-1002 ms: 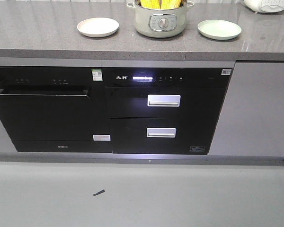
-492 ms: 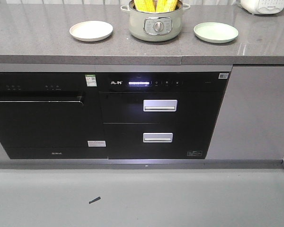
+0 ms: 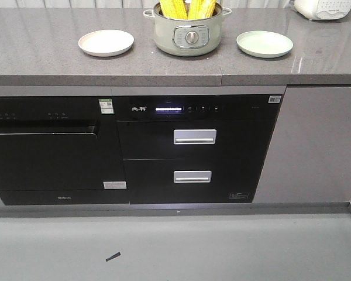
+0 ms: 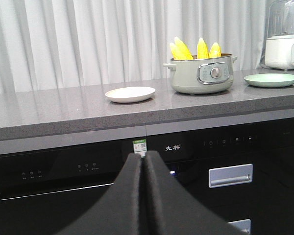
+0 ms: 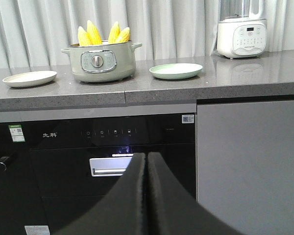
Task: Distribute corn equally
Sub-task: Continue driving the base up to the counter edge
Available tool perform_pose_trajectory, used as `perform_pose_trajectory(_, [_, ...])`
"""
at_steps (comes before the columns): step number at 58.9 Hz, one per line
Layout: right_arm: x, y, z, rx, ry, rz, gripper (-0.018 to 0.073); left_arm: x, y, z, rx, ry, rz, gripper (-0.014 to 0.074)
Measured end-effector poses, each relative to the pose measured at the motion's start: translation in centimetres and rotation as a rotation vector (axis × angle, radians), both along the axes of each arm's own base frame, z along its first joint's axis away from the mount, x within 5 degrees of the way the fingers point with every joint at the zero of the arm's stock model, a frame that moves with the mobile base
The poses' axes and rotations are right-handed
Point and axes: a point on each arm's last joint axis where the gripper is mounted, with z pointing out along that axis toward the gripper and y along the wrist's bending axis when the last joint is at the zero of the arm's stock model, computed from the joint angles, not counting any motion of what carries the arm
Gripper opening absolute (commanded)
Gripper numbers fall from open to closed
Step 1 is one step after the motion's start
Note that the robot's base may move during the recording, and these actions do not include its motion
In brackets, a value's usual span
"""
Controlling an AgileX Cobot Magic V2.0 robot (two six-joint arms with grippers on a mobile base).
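Four tapered yellow corn cobs [image 4: 202, 49], perhaps more hidden, are standing upright in one round green pot [image 4: 201, 78] on the speckled grey table [image 4: 63, 105], between one cream plate [image 4: 130, 93] and one green plate [image 4: 271, 80]. The left gripper [image 4: 145, 155] and right gripper [image 5: 146, 156] are clenching shut on nothing.

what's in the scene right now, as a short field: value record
cream plate: on counter, empty
green plate: on counter, empty
pot: between the two plates
corn: four cobs standing upright in pot
left gripper: shut, holding nothing
right gripper: shut, holding nothing
task state: no corn on either plate yet
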Motion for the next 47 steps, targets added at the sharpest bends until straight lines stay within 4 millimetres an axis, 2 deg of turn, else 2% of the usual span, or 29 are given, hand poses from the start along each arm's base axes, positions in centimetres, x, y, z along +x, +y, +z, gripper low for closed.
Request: perform_pose_trajectory(47, [0.0,0.0,0.0,0.0,0.0,0.0,-0.0002,0.0,0.0,0.0,0.0,0.0,0.0,-0.0006])
